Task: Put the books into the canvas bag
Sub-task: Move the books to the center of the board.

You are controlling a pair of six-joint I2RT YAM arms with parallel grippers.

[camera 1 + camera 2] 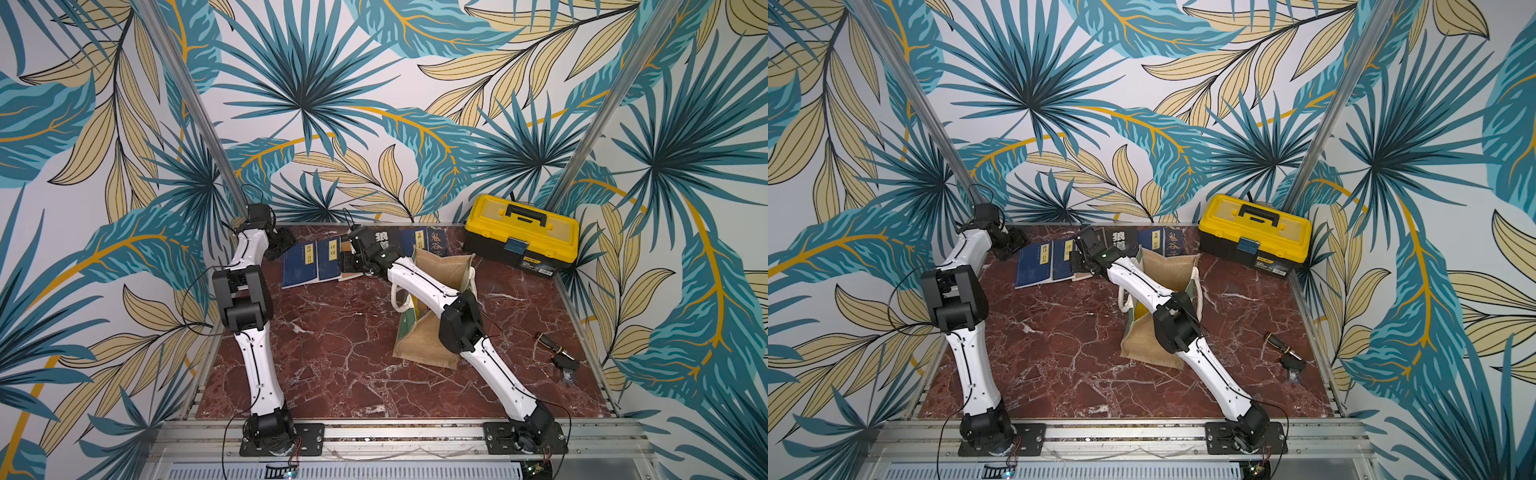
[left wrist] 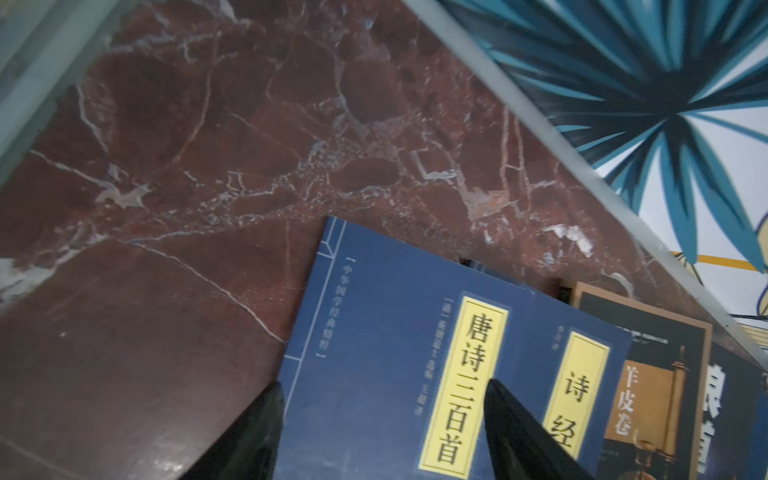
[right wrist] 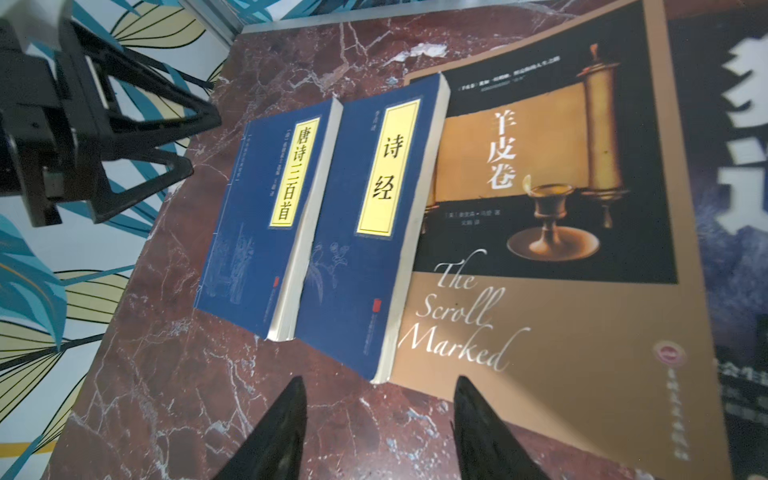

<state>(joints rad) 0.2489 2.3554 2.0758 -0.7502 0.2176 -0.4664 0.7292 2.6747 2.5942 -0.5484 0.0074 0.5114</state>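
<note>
The books lie flat in a row along the table's back edge. From the left come two navy ones with yellow strips (image 1: 300, 264) (image 3: 361, 266), a brown one (image 3: 561, 332), a dark one (image 1: 384, 237) and two more navy ones (image 1: 415, 241). My left gripper (image 2: 384, 384) is open just above the leftmost navy book (image 2: 374, 332), and it also shows in the right wrist view (image 3: 195, 139). The right gripper (image 3: 380, 380) hangs open over bare table at the front corners of the second navy and brown books. The canvas bag (image 1: 428, 345) stands open under my right arm.
A yellow-and-black toolbox (image 1: 521, 232) sits at the back right corner. A small black tool (image 1: 561, 357) lies near the right edge. Leaf-patterned walls close in the table (image 1: 332, 353) at the back and both sides.
</note>
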